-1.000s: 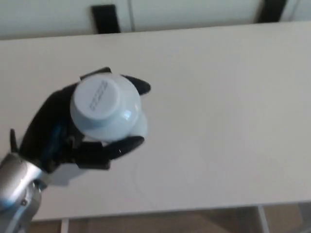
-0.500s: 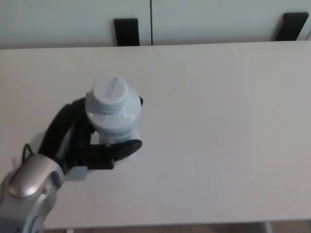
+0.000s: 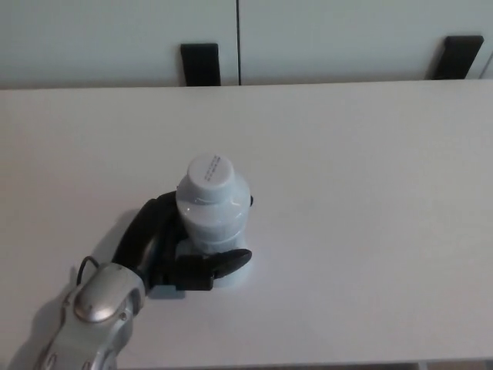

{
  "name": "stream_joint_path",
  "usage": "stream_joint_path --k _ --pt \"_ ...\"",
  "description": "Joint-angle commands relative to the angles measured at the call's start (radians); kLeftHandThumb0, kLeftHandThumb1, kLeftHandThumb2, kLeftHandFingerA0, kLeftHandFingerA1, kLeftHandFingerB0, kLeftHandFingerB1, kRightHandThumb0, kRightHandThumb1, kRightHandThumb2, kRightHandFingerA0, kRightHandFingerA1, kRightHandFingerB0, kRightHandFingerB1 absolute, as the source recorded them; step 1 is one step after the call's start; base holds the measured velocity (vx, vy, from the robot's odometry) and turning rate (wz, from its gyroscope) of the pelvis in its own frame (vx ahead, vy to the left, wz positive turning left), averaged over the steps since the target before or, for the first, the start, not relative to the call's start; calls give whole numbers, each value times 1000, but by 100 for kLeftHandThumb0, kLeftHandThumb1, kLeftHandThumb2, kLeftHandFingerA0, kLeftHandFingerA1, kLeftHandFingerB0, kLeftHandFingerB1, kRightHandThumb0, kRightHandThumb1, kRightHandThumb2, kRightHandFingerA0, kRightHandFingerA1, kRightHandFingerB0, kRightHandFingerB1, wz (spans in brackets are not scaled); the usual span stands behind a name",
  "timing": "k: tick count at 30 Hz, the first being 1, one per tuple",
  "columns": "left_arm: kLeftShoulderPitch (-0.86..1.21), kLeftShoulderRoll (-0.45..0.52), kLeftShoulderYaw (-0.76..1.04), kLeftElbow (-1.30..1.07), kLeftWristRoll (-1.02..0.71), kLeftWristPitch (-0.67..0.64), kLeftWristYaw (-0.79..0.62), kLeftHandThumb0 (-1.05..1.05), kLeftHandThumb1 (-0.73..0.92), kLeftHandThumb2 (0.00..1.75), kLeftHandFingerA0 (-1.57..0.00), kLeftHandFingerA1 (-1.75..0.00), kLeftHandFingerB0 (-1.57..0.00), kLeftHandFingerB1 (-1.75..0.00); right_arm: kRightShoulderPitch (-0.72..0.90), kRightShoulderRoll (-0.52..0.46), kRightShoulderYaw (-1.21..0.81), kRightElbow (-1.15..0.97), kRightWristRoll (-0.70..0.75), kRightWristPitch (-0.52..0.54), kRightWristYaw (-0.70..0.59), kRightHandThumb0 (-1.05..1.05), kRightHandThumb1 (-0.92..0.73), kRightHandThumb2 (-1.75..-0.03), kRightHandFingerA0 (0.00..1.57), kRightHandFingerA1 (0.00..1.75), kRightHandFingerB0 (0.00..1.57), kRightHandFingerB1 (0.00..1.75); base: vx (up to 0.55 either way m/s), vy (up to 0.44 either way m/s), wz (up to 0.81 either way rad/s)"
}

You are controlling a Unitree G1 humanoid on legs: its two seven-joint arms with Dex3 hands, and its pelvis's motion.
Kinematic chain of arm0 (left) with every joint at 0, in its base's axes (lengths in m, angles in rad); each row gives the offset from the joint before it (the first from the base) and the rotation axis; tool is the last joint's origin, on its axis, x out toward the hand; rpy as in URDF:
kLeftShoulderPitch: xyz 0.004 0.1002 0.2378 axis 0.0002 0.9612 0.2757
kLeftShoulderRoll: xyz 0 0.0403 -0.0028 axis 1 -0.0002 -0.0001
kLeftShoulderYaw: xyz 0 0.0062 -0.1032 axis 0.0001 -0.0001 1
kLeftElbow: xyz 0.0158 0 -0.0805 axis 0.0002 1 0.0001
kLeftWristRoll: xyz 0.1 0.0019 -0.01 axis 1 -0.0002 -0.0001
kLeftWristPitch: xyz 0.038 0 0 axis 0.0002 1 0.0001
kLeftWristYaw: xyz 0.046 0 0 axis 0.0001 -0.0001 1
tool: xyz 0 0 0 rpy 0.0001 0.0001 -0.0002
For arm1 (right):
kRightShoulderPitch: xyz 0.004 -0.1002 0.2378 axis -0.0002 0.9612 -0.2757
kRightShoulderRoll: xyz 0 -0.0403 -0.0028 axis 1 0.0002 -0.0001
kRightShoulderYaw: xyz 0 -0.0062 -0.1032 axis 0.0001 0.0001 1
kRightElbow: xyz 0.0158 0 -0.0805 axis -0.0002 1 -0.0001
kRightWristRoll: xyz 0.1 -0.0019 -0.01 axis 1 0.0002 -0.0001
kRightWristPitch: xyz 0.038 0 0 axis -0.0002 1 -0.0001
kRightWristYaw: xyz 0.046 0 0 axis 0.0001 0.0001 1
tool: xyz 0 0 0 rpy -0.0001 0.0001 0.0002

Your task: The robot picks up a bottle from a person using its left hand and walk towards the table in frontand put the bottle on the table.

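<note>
Bottle gripped upright over the white table.
The white table [image 3: 370, 200] fills the view. Over its near left part, the left hand [image 3: 166, 250] has its black fingers [image 3: 219, 266] closed around the lower body of the pale bottle [image 3: 213, 216], whose white cap [image 3: 210, 171] points up.

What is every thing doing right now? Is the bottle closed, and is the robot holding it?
bottle: upright, held low over the table; I cannot tell if it touches.
cap: on, closed.
left hand: shut on the bottle, fingers round its lower part.
right hand: not in view.
</note>
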Motion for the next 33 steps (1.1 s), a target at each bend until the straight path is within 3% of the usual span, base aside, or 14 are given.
stream_joint_path --k 1,4,5,7,8,9,10,12,15,21,22,29,30,33 --pt "24 3 -20 71 64 -40 31 -10 83 64 -103 -120 -83 -77 0 -3 7 -2 -10 -1 -4 -41 -56 -78 62 56 46 49 0 0 0" --pt "22 7 -22 78 64 -58 30 -12 82 64 -103 -119 -84 -76 0 -4 12 -2 -13 0 -5 -34 -66 -59 68 45 50 38 0 0 0" --pt "16 11 -26 82 73 -85 30 -15 80 64 -107 -110 -85 -56 -2 -3 13 -3 -13 2 -7 -42 -56 -79 63 57 46 49 0 0 0" --pt "17 12 -26 80 66 -105 20 -30 64 59 -85 -51 -51 -36 -4 -4 10 -3 -9 3 -6 -42 -56 -79 64 57 46 49 0 0 0" --pt "18 17 -30 77 71 -111 17 -30 64 59 -85 -51 -51 -36 -5 -4 11 -4 -9 6 -7 -42 -56 -79 64 57 46 49 0 0 0" --pt "16 38 -45 72 74 -122 -17 -51 47 70 -28 -43 -16 -36 -5 -4 12 -3 -10 5 -6 -42 -57 -79 63 56 46 49 0 0 0" --pt "5 89 -80 62 102 -134 -69 -70 45 76 0 0 0 -4 -6 -6 15 -3 -13 7 -4 -41 -56 -79 62 56 47 50 0 0 0" --pt "-6 129 -105 46 123 -132 -90 -77 46 80 0 0 0 -2 -9 -7 18 -2 -15 6 -5 -36 -66 -59 69 45 52 38 0 0 0" --pt "-13 144 -114 37 116 -125 -87 -74 51 56 0 0 0 -5 -13 -7 18 -2 -12 2 -2 -36 -67 -59 70 45 53 38 0 0 0" --pt "-7 174 -116 -34 114 -124 -108 -78 52 57 0 0 0 0 -10 -5 17 0 -11 7 -2 -35 -66 -59 70 45 53 38 0 0 0" --pt "-7 175 -115 -36 114 -126 -110 -77 52 56 0 0 0 0 -11 -5 18 0 -11 9 -2 -41 -55 -79 64 57 48 50 0 0 0" --pt "-1 214 -63 -95 79 -114 -147 -77 43 77 0 0 0 0 -17 -5 27 -1 -19 9 -1 -40 -55 -78 65 57 49 50 0 0 0" --pt "-5 223 -48 -94 65 -119 -162 -77 44 78 0 0 0 0 -18 -4 28 0 -19 13 -2 -34 -65 -59 70 45 54 38 0 0 0" --pt "8 288 13 -109 68 -147 -182 -78 41 72 0 0 0 0 -19 -10 37 -2 -28 13 8 -40 -55 -78 62 56 48 50 0 0 0"
